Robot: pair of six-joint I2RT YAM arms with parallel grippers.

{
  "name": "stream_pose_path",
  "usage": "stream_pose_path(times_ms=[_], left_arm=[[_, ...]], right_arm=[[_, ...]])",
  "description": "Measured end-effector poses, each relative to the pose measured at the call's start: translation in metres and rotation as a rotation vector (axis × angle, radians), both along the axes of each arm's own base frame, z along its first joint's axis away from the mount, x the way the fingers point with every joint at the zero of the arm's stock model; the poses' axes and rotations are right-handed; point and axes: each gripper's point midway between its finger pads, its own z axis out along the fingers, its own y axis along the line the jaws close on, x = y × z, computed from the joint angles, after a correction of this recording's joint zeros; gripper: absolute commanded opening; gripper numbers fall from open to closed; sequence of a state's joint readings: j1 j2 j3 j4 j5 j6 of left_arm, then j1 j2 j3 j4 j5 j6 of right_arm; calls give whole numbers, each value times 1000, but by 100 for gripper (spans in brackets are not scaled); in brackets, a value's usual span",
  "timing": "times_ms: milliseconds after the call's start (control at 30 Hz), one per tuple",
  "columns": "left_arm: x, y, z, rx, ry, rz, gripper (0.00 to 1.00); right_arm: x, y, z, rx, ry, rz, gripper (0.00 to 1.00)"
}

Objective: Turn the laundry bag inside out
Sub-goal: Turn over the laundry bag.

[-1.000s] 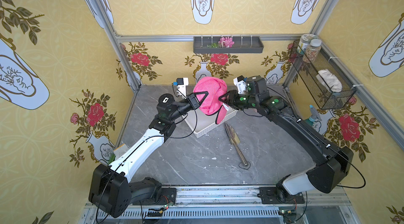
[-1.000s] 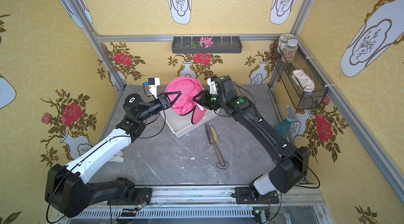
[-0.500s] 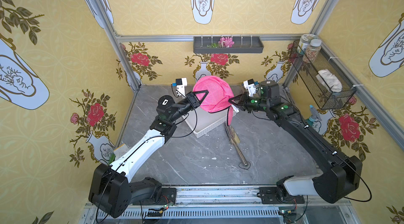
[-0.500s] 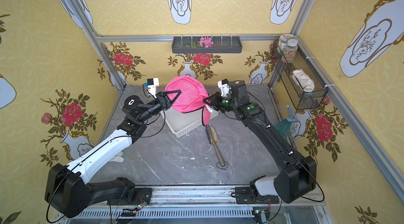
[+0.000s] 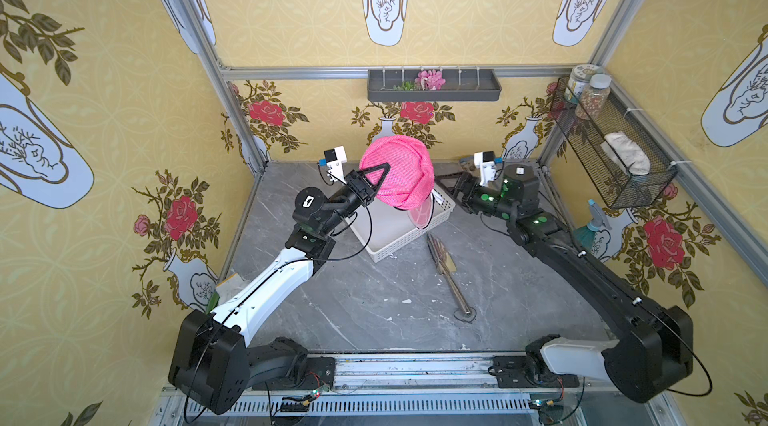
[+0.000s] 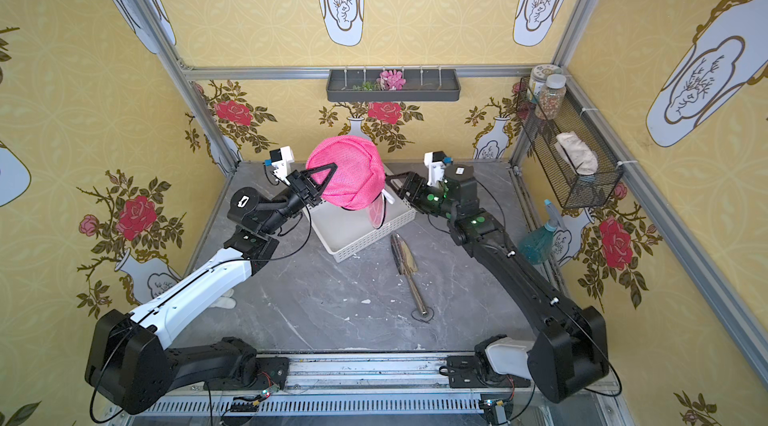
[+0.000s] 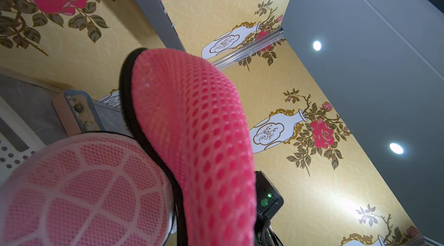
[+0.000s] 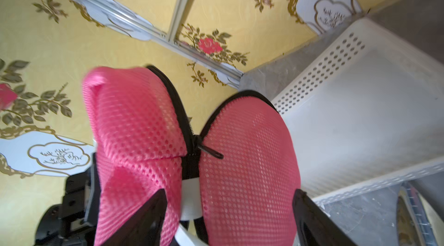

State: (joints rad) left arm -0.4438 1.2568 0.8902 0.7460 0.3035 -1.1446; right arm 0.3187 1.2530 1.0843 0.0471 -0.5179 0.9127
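We note left arm (image 5: 270, 286) reaching forward from near rail, elbow low, wrist raised; left gripper (image 5: 384, 168) pinched closed on laundry bag (image 5: 409, 178), tips pointing toward right side. We note right arm (image 5: 582, 270) angled forward and inward, wrist held high; right gripper (image 5: 442, 187) facing left gripper, jaws spread wide, both fingers (image 8: 153, 211) showing well apart in right wrist view

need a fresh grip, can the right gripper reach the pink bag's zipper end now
Probably yes: the right gripper is open, the zipper end of the laundry bag sits unblocked between its fingers, and the left gripper holds it up.
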Motion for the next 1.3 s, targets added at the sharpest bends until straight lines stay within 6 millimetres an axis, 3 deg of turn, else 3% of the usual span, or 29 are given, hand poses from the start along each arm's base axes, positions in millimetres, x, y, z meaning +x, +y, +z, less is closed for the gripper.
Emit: stream_pose_path(times_ms=[100, 167, 267, 333, 400, 500, 767, 967, 1100, 1233, 1300], left_arm=[[4, 3, -3, -5, 6, 23, 0], [6, 3, -4, -9, 8, 34, 0], [10, 4, -4, -20, 9, 43, 0], [12, 4, -4, -26, 9, 47, 0], [12, 4, -3, -30, 7, 48, 0], [12, 5, -1, -38, 2, 49, 0], [11, 7, 5, -77, 9, 44, 0], [10, 7, 5, -91, 11, 39, 0], [11, 7, 3, -106, 26, 32, 0], [11, 8, 4, -125, 32, 34, 0], [12, 9, 6, -139, 27, 40, 0]], right_arm=[[-6, -21, 20, 11, -33, -41, 86], [-14, -18, 23, 13, -22, -14, 84], [-33, 10, 15, 28, 36, 71, 78], [-52, 42, 8, 46, 78, 158, 70], [-61, 61, 0, 72, 114, 210, 60], [-51, 67, -14, 115, 169, 172, 49], [-28, 79, -7, 227, 164, 159, 45], [-23, 74, 6, 268, 118, 150, 16], [-23, 66, 1, 269, 117, 131, 1], [-24, 49, -20, 241, 144, 89, 1], [-26, 40, -27, 198, 151, 64, 20]])
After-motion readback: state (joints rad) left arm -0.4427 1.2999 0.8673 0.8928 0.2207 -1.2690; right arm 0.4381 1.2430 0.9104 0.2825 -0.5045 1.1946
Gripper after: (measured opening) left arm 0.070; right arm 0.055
